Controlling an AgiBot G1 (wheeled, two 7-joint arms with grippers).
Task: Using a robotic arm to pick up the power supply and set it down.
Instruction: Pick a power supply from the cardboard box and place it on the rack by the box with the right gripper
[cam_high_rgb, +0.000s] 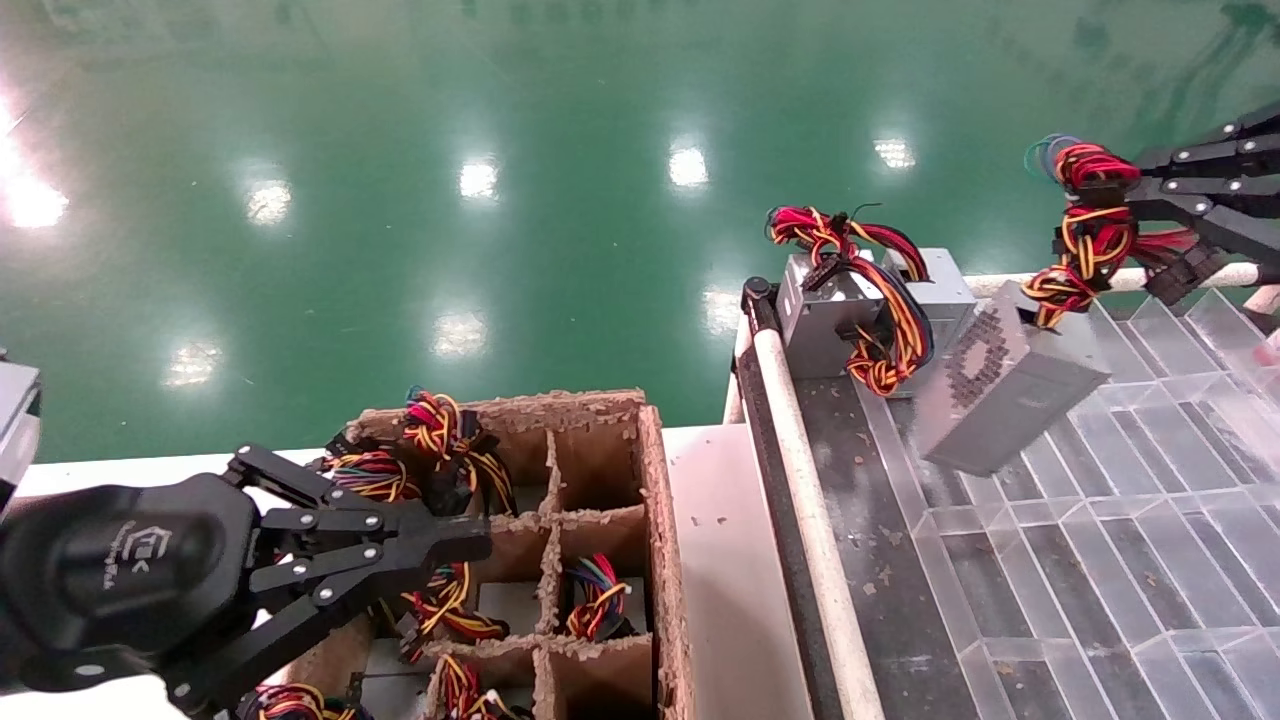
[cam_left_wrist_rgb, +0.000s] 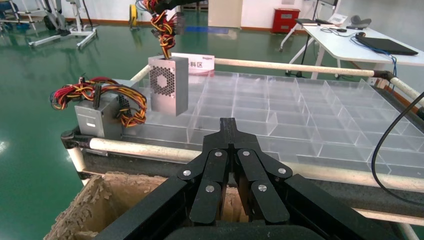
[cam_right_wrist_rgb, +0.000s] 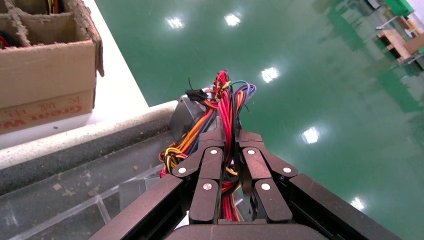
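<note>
Pickup's basically done: right gripper (cam_high_rgb: 1095, 215) is clamped on the power supply (cam_high_rgb: 1000, 395)'s cable bundle (cam_high_rgb: 1085, 240), box dangling tilted over the clear tray (cam_high_rgb: 1150, 560), so only the set-down's left.

Bright overhead lamps glare off the glossy green floor (cam_high_rgb: 500, 200).

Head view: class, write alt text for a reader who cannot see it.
The right tool grips the red and yellow cable bundle of a grey metal power supply, hanging it tilted above clear plastic tray compartments. The left tool hovers shut over a brown cardboard divider box.
</note>
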